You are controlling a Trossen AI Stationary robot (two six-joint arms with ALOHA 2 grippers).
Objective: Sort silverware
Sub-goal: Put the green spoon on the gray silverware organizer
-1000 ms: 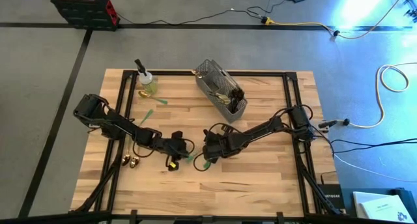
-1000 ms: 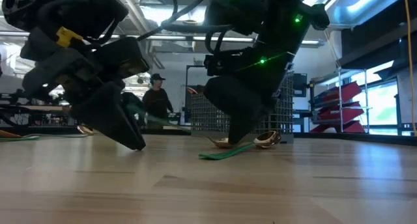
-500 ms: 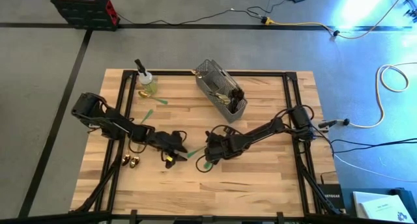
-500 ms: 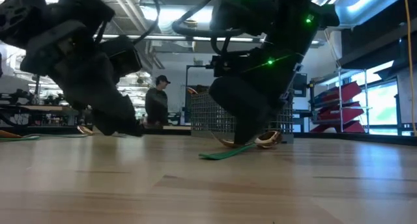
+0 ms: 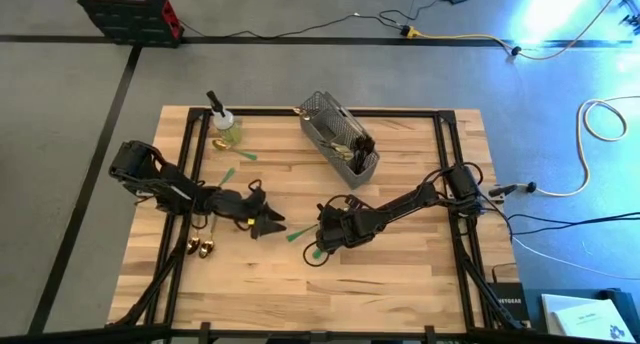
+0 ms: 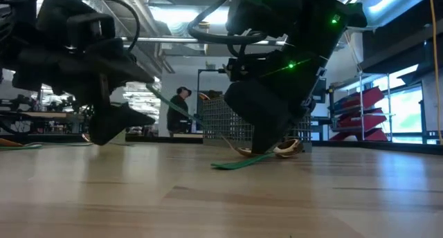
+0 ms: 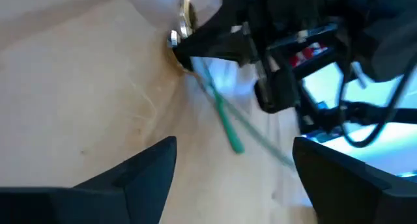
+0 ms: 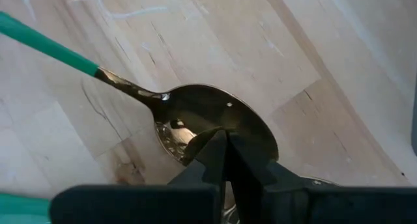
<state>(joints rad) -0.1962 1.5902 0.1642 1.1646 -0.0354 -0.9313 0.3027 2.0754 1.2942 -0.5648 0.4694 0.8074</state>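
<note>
Mid-worktop (image 5: 400, 274), just ahead of centre: right gripper (image 5: 322, 236) low over the boards, jaws clenched on the gold bowl of a green-handled spoon (image 8: 195, 123). Looks pinched at the bowl rim, not merely pinned, since the low view shows a green handle slanting up off the wood; hard to be sure from the wrist picture. Left gripper (image 5: 265, 222) just beside the handle's free end, jaws released and spread wide, nothing between them.

Judged step: hand-over or re-grip of the spoon before carrying to the wire-mesh caddy (image 5: 340, 139) at the back.

To do well:
- Bring open left jaws square across the handle, mid-length, not at the tip.
- Close fully before right lets go.
- Keep clear of second green-handled piece (image 5: 317, 252) lying flat near the right gripper.

Materials:
- Bowl: polished gold metal, smooth, curved, likely slippery under hard tips.
- Handle: slim, matte green, straight, narrow target.
- Worktop: pale wood planks, fine scratches, flat.
- Caddy: grey mesh, rigid, open top, cutlery already inside.
- Two small gold spoons (image 5: 201, 248) near the left edge, close together.
</note>
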